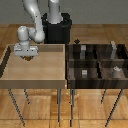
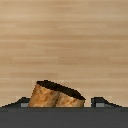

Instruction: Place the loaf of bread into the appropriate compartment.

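Bread is what we look for first, and we find the loaf of bread as a small brown lump with a darker crust, sitting between the gripper's fingertips in the wrist view. Its two rounded, slightly tilted halves fill most of the space between the dark finger ends, so we read the fingers as wide open around it. Behind it we see only the pale wood grain of the tray floor.

In the exterior view we see the gripper at the far corner of the light tan tray, toward the exterior view's left, with a small brownish speck at its tip. We cannot tell from that view whether the loaf touches the tray floor.

Beside the tray, toward the exterior view's right, stands the dark-brown wooden bin with its four cells. We make out a small grey cube in the near cell next to the tray, and a whitish rounded piece in the near cell farther right. The loaf is well apart from the bin.
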